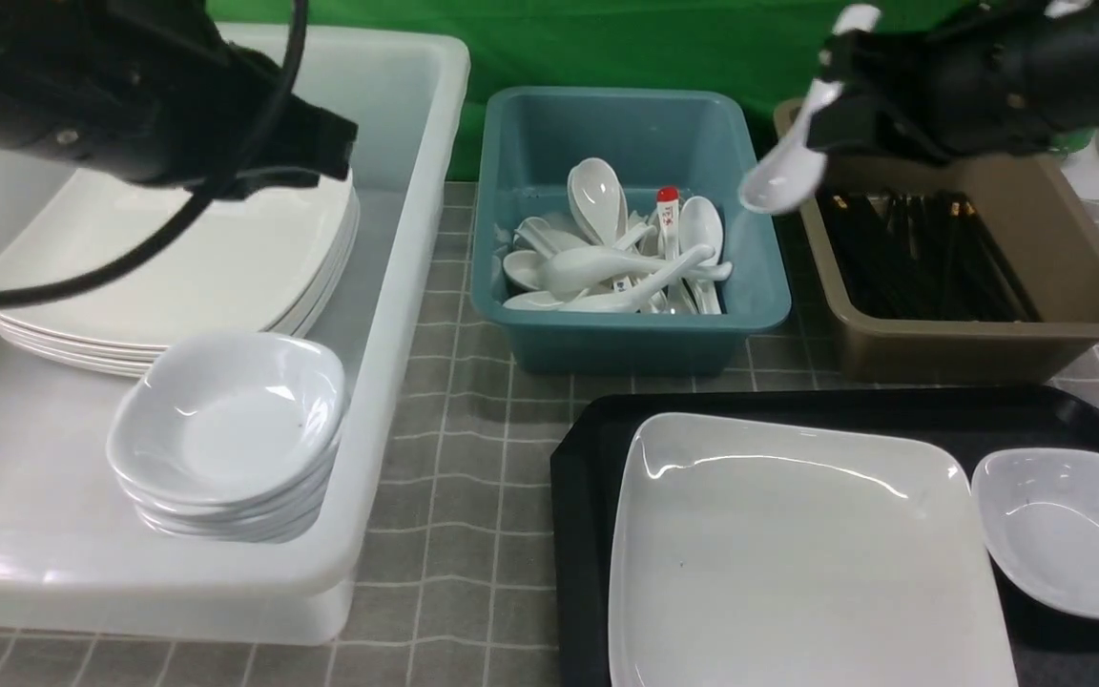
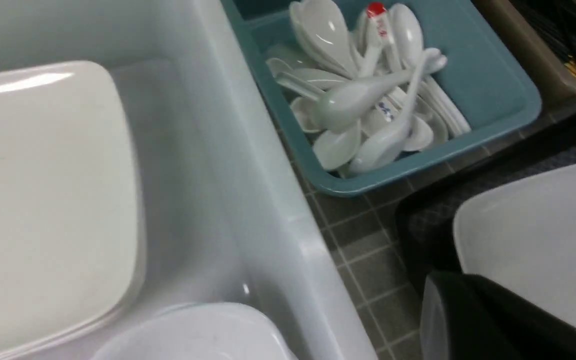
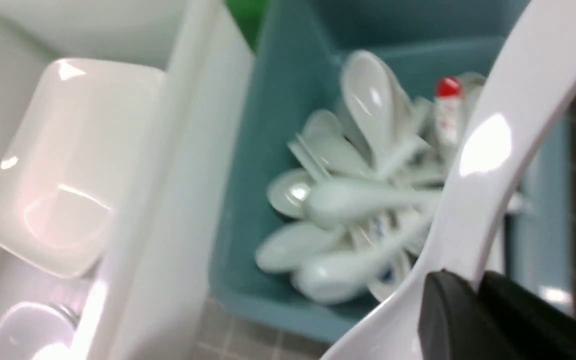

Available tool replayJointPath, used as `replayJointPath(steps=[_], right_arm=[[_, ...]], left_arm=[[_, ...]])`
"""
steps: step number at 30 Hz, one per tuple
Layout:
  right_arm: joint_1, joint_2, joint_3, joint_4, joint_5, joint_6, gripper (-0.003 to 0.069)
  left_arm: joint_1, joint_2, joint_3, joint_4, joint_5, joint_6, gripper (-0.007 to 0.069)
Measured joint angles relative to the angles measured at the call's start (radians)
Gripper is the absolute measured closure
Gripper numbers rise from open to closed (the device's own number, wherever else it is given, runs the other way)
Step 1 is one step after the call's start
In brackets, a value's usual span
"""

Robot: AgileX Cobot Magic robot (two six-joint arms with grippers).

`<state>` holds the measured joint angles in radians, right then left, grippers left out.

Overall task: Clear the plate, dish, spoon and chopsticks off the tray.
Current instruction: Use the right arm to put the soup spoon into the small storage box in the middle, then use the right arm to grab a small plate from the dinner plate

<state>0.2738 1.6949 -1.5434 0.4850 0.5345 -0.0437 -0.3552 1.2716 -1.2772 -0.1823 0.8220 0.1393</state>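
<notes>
1. White tub (image 1: 406, 315): on the robot's left. Holds a stack of square plates (image 1: 177, 267) and a stack of small dishes (image 1: 225, 429).
2. Tray (image 1: 588, 458): black, near right. Carries items 3 and 6; no chopsticks on the part in view.
3. Plate (image 1: 798, 553): flat on the tray, not yet cleared.
4. Brown tub (image 1: 979, 334): far right, holding black chopsticks (image 1: 922, 253). Whether the task's pair is among them cannot be told.
5. Teal tub (image 1: 626, 334): centre, holding a heap of white soup spoons (image 1: 616, 258), one with a red-tipped handle.
6. Dish (image 1: 1074, 534): on the tray, just beside the plate's right edge.
7. Left gripper (image 1: 325, 143): jaws together, nothing in them, raised over the white tub.
8. Right gripper (image 1: 836, 91): clamped on the spoon's handle.
9. Spoon (image 1: 788, 167): held aloft, handle up, bowl hanging low over the gap between the teal and brown tubs, beside the teal tub's right rim.

Handling note, step in hand (stowing the spoon): judged best to carry it leftward until the bowl sits well inside the teal rim. Then lower it close to the heap before parting the jaws, so the glossy spoon neither bounces out nor drops into the gap.
</notes>
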Motion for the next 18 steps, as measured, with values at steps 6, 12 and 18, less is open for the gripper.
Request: replayJointPath(steps=[6,12,18], right_arm=[[0.033,0.248,-0.244,0.001,0.061,0.009,0.0497],[0.036,0.326,-0.317,-0.014,0.136,0.029,0.0278],[0.011,0.233,-0.339,-0.252,0.362,0.033,0.0468]], left_arm=[[0.004,0.0,0.092,-0.135,0.014,0.113,0.062],[0.004,0.0,0.146,-0.145,0.016,0.147,0.062],[0.004,0.0,0.147,-0.155,0.027,0.164,0.062]])
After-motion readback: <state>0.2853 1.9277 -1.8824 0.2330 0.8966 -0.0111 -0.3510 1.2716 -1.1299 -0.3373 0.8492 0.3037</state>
